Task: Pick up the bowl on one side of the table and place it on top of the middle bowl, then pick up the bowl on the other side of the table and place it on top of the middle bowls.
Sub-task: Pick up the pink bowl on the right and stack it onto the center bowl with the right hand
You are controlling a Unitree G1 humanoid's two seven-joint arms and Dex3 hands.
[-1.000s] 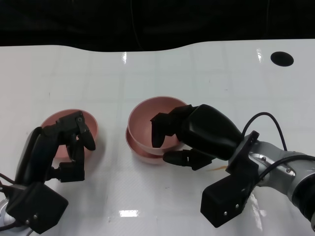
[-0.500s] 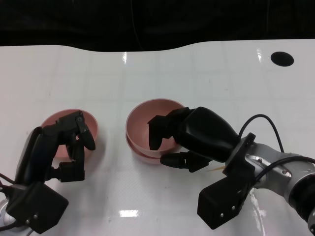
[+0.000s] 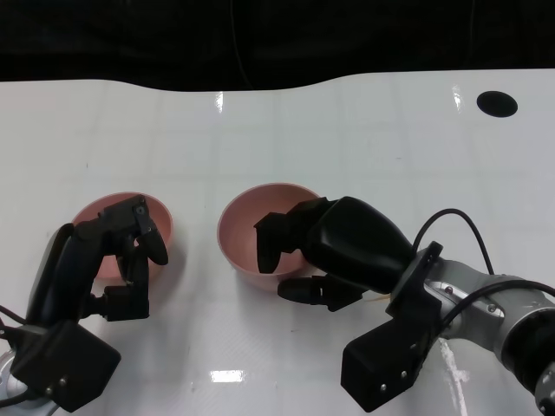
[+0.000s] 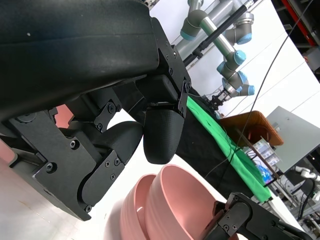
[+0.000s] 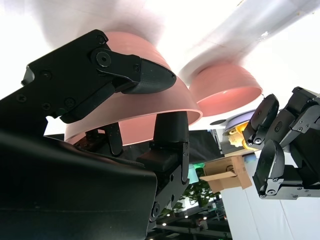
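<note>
Our right hand (image 3: 299,256) pinches the top bowl's (image 3: 251,227) rim, bowl nested in the middle bowl (image 4: 131,212) at table (image 3: 347,139) centre. Left hand (image 3: 121,256), fingers closed w/ nothing held, hovers over the left bowl (image 3: 91,212).

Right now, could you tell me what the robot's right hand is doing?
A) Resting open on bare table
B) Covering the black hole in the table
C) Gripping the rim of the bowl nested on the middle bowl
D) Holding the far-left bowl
C: the right hand has fingers inside and outside the rim of the top bowl, which sits in the middle bowl.
</note>
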